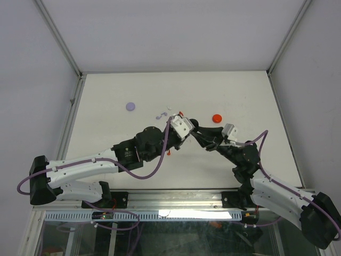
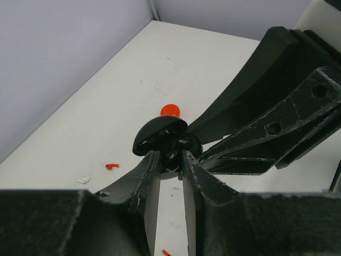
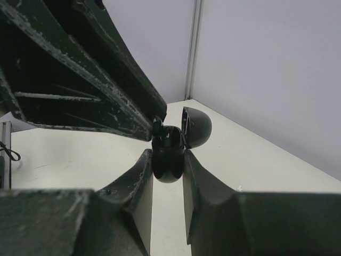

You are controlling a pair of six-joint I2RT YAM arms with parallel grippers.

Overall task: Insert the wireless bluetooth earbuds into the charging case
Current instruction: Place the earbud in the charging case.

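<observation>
Left gripper point(image 2: 171, 166) has its jaws drawn nearly together, with a black earbud point(image 2: 173, 159) lodged between the tips. Whether they pinch it or merely flank it cannot be told, since everything there is dark on dark. The bud sits straight ahead of those tips, at the mouth of the black charging case point(image 2: 184, 144), touching it or just inside it. Its stem is hidden, so its long axis cannot be read, though it needs to run down into the well.

Right gripper point(image 3: 167, 158) meets it from the opposite side, clamped across the rounded body of the case and holding it off the table point(image 1: 240, 96). The lid point(image 3: 197, 127) is hinged open and stands on the far side from the left arm, so the approach to the wells is unobstructed. A second glossy shape shows inside the case (perhaps another bud, perhaps only the well).

The bud looks seated or close to it. What remains, by my reading, is a small push along the fingers' own line and a clean opening, while the right arm keeps the case steady. A sideways drag could tip the bud out.

Further out on the table lie a red case point(image 1: 217, 118) just beyond the meeting grippers and a lavender case point(image 1: 130, 106) well to the left. Between them are loose buds: a red earbud point(image 2: 112, 166), a white earbud point(image 2: 83, 180) and a lavender earbud point(image 1: 160, 114). All are nearer the left arm.
</observation>
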